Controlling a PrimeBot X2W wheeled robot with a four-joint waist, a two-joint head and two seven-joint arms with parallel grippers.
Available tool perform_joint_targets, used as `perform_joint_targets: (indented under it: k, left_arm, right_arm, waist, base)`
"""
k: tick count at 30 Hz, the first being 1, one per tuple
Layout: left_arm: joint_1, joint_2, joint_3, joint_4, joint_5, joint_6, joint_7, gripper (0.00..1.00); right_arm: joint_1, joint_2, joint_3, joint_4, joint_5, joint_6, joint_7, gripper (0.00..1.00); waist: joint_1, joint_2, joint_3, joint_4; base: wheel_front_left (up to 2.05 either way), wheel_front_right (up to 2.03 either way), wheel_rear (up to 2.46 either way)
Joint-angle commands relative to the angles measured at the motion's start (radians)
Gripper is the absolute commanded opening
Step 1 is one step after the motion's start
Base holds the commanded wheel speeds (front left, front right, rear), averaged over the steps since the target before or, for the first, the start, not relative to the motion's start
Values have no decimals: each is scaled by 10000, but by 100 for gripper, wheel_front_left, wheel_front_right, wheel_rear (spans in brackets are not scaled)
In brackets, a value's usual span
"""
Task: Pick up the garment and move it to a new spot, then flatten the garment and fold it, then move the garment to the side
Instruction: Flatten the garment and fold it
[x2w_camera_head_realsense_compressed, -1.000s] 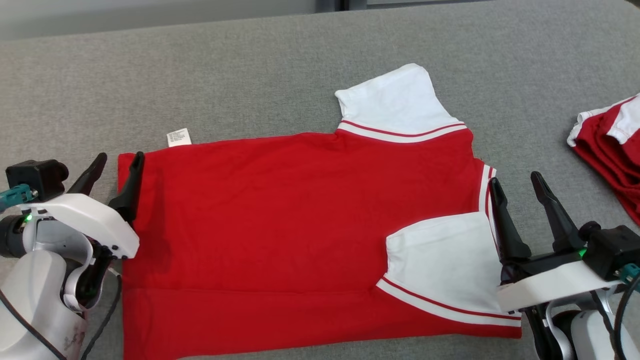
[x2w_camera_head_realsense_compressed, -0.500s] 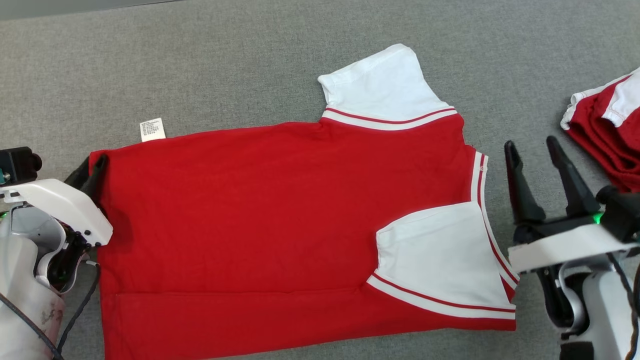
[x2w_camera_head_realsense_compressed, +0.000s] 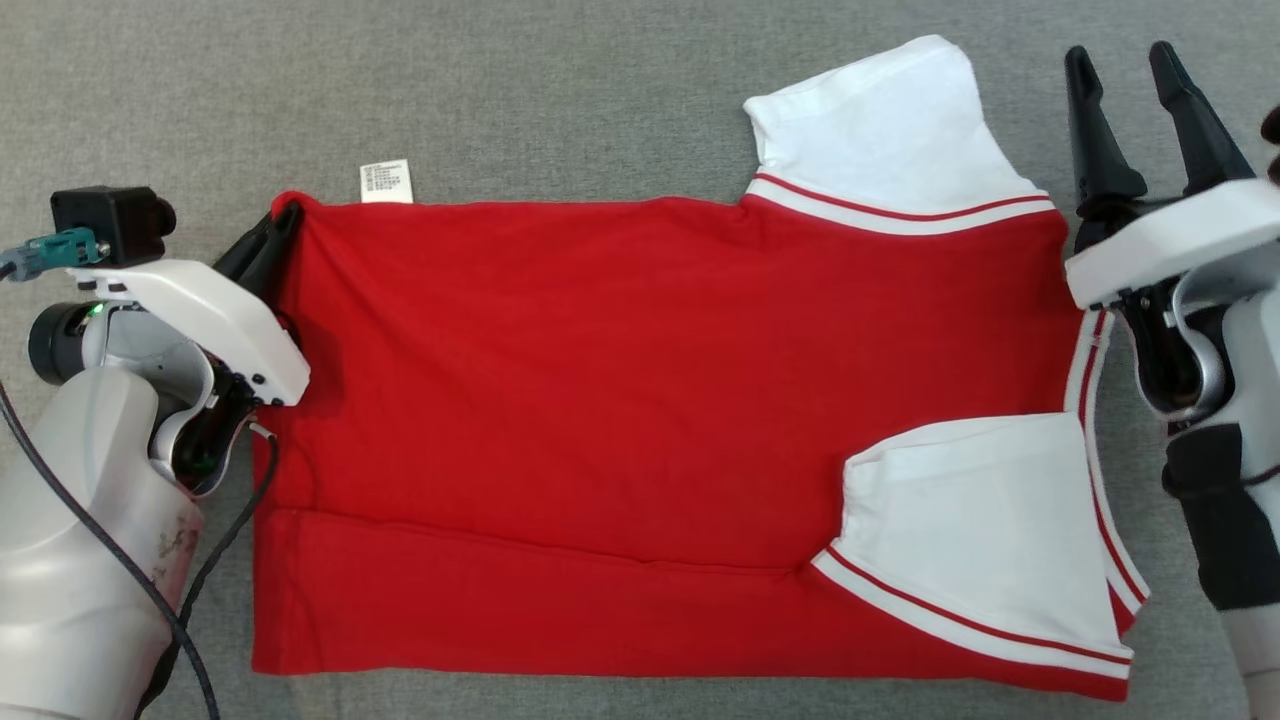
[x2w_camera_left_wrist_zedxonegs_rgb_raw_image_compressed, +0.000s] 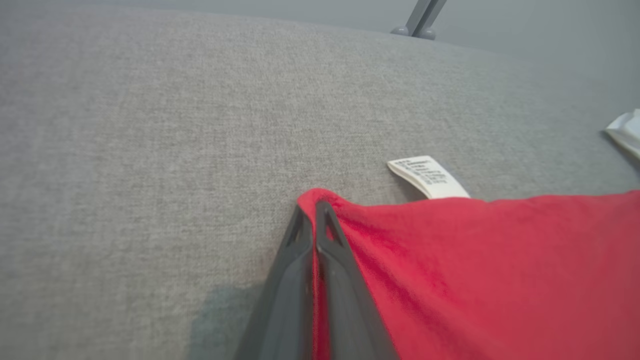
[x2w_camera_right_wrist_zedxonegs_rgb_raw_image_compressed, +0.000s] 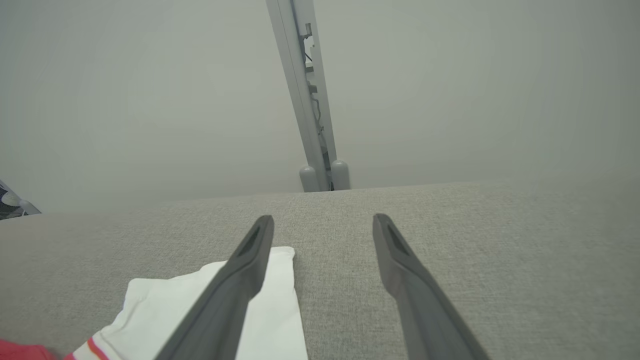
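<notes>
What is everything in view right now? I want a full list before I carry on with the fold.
garment: one, red with striped trim, spread flat across the middle of the table.
sleeves: two, white; one sticks out past the garment's far edge, the other lies on the red body at the near right.
care label: one, white, on the table at the garment's far edge, near its left corner.
table surface: one, grey fabric, under the garment.
post: one, grey, upright beyond the table's far edge.
left gripper: one, dark fingers, shut on the garment's far left corner.
right gripper: one, dark fingers, open, holding nothing, beside the far sleeve.
</notes>
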Motion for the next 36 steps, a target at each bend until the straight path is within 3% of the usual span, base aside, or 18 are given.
perform_joint_targets:
  k: [1,8,16,18,19,20,25,36]
  left_arm:
    - [-294,-126,-206,159,63,15,-55,0]
    - [-743,-402,-823,335,-169,18,-295,0]
    - [-1101,-410,-1471,661,-518,42,-704,0]
    - [-1203,-394,-1615,732,-614,42,-809,0]
    - [-1246,-390,-1671,763,-646,42,-862,0]
    - [-1278,-376,-1725,800,-699,42,-909,0]
    - [-1477,-298,-1972,907,-912,41,-1101,0]
    - [-1770,34,-2045,720,-1247,7,-2004,0]
  right_arm:
    - [-747,-247,392,775,297,3,209,100]
    - [-2272,-729,1818,2486,905,3,968,100]
    - [-3296,-1245,3720,3557,1810,3,2201,100]
    - [-3432,-1378,4139,3601,2058,5,2494,41]
    - [-3472,-1413,4376,3610,2236,5,2708,26]
    - [-3525,-1478,4581,3576,2355,5,2828,2]
    - [-3997,-1832,5278,3348,2959,2,2862,0]
    - [-4517,-2268,5956,2849,3980,2,1799,0]
  waist:
    - [0,0,397,448]
    - [0,0,756,879]
    - [0,0,920,1078]
    - [0,0,906,1090]
    - [0,0,889,1089]
    - [0,0,874,1085]
    - [0,0,838,1041]
    - [0,0,506,878]
  base:
    - [0,0,0]
    - [0,0,0]
    - [0,0,0]
    - [0,0,0]
    - [0,0,0]
    - [0,0,0]
    - [0,0,0]
    - [0,0,0]
